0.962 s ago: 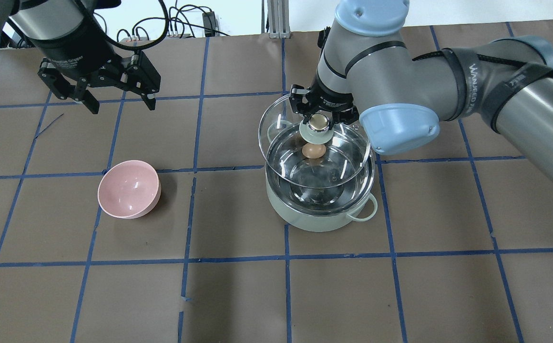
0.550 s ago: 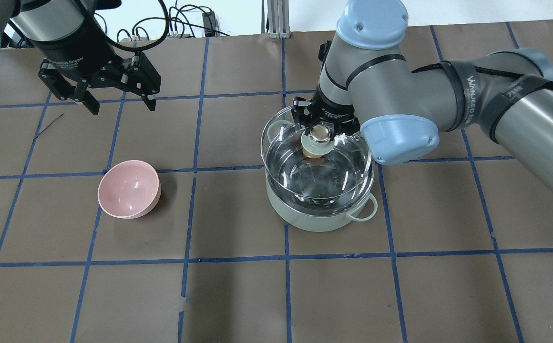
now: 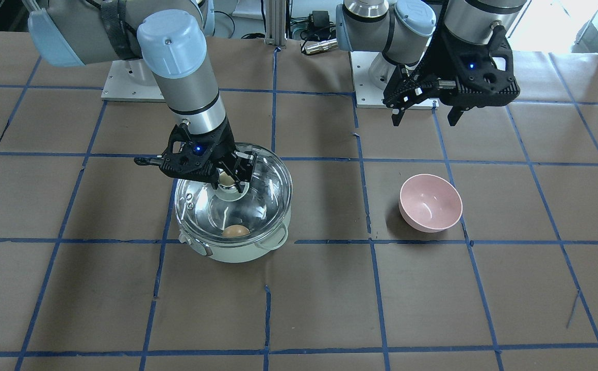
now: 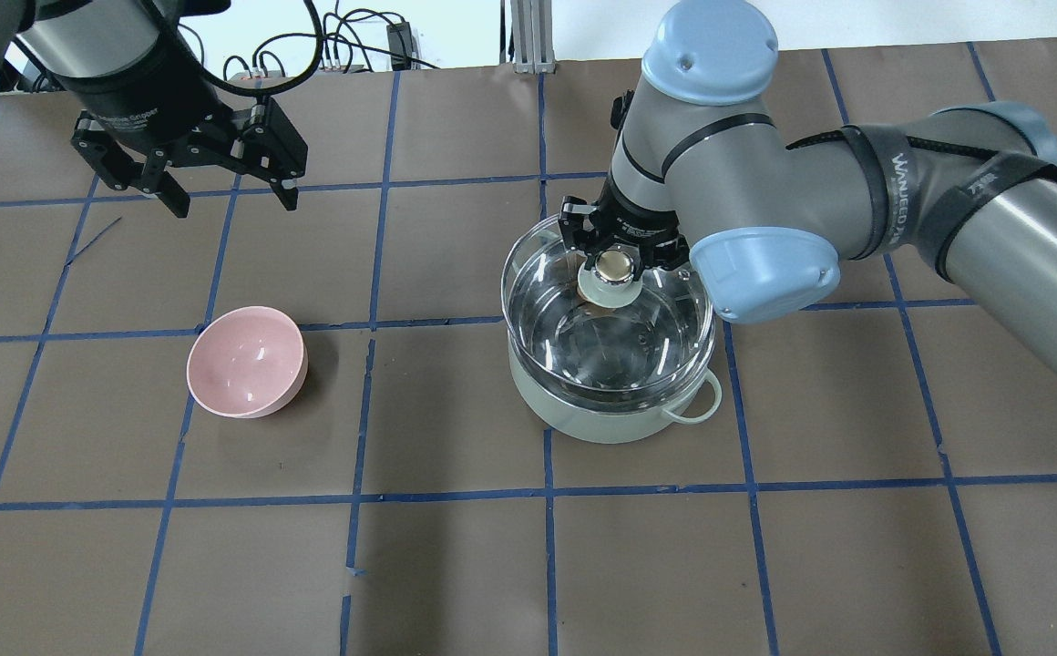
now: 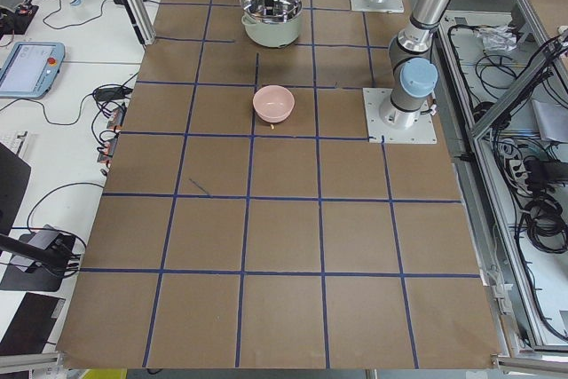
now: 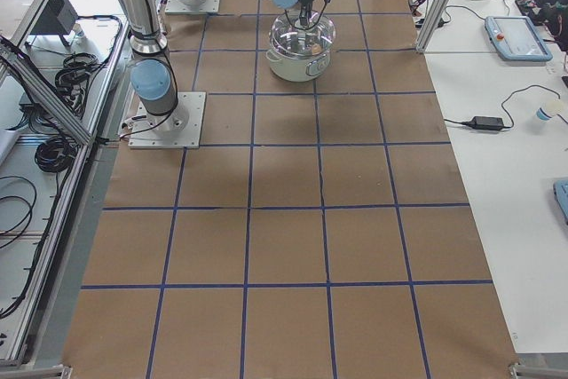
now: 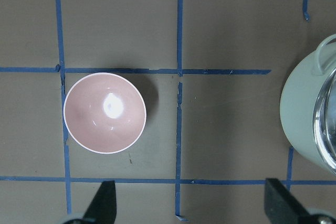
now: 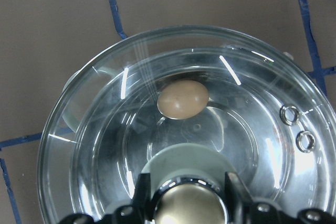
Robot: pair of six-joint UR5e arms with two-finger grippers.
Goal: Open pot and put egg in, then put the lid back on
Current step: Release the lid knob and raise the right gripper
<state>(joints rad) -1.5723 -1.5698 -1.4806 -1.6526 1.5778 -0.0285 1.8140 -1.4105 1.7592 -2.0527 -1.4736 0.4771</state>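
Lid's (image 4: 598, 339) come down a little over the last second. It was already hanging nearly centred over the pot (image 4: 583, 425), and now it's a bit lower and lined up a bit closer with the rim. The left arm and the pink bowl (image 4: 246, 362) haven't budged.

The right fingers (image 8: 237, 195) are clamped on the lid's shiny knob (image 4: 615, 265), one on each side. That makes sense, since it's the only real handle on a glass dome and holding it there keeps the lid level. The egg (image 8: 182, 99) is already lying loose on the steel bottom of the pot, and you can see it right through the glass. So I'd say the egg part is done and this is the last bit, getting the lid back on. From the wrist view the lid rim and pot rim look slightly off-centre from each other, so I can't tell if it's properly seated yet. My guess is a hair more lowering before letting go.

The left fingers (image 4: 170, 194) are spread wide with nothing in them, parked up high and well away from the pot, above and behind the bowl. Probably just staying out of the way.

The bench (image 4: 456, 565) is covered in brown paper with a blue tape grid, flat and matte. Cables (image 4: 346, 41) are bunched along the back edge, and the side views show white tables with teach pendants (image 5: 31, 68) and aluminium framing around the cell.
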